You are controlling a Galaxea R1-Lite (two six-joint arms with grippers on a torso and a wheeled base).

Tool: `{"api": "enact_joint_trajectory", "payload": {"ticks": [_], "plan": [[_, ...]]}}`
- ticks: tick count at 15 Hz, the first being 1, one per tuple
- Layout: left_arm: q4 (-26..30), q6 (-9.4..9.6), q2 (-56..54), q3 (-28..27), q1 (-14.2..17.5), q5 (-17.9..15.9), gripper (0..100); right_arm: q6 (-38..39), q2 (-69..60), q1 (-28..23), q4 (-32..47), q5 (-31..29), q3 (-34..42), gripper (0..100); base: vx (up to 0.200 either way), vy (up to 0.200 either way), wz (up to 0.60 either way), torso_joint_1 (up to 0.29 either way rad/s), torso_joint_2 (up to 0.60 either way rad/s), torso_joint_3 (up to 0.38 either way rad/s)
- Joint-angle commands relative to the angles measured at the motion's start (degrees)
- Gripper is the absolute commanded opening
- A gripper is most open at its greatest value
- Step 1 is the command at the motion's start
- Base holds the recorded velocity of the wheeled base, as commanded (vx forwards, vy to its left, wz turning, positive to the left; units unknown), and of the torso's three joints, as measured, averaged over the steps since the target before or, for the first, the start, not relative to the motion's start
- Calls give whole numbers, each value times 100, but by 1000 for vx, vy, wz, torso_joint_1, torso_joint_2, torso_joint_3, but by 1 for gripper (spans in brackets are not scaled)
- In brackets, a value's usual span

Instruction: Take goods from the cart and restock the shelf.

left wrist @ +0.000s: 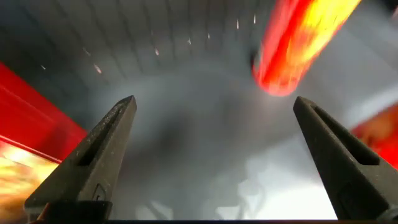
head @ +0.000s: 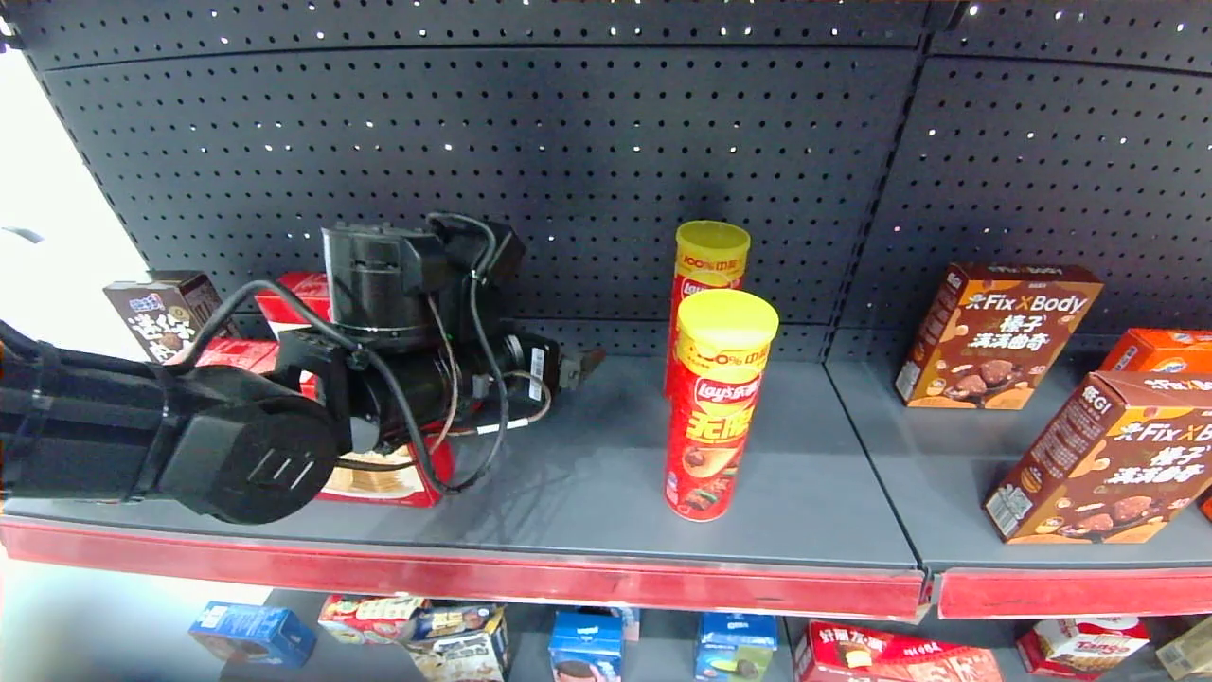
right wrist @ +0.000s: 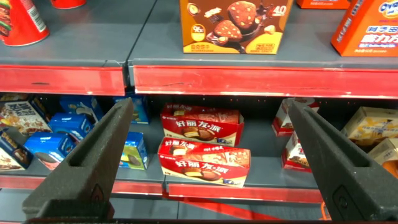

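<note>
dark grey perforated metal back panel [head: 606, 142] rose behind the grey metal shelf w/ red front strip [head: 587, 474], which ran across the head view. the black left arm [head: 189, 426] lay low over the shelf's left part, pointing toward the middle.

on the right section stood two brown cardboard biscuit boxes: the rear brown box [head: 999, 336] upright near the back, the front brown box [head: 1098, 459] turned at an angle nearer the edge, w/ an orange box [head: 1160, 350] btwn and behind them.

near the shelf's middle two tall red chip cans w/ yellow lids stood upright, the front can [head: 720, 407] just before the rear can [head: 710, 260]. a flat red box [head: 388, 478] lay behind the arm's wrist. a small dark brown box [head: 166, 317] stood tilted at far left, near the back.

left gripper [left wrist: 211, 155] hung over bare shelf, left of the cans and apart from them, fingers spread wide, nothing btwn them.

right gripper [right wrist: 211, 162] was likewise spread wide and empty, out in front of the shelves, facing the lower shelf w/ red snack boxes [right wrist: 205, 163] and blue packs [right wrist: 56, 134] beside them.
</note>
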Motion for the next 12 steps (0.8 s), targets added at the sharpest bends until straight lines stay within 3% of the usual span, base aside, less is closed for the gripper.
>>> {"api": "enact_joint_trajectory", "payload": {"ticks": [1,7,10,12], "plan": [[19,-11,-354,-89,-47,14,100,-1,7,4,-1,7,0,100,0,0,0,0,0,0],[19,-29,-863,271,-486,296,100,-1,7,4,-1,7,0,100,0,0,0,0,0,0],[10,-38,-1408,763,-530,498,100,-1,7,4,-1,7,0,100,0,0,0,0,0,0],[-34,-205,-1865,1326,-468,603,100,-1,7,4,-1,-2,0,100,0,0,0,0,0,0]]}}
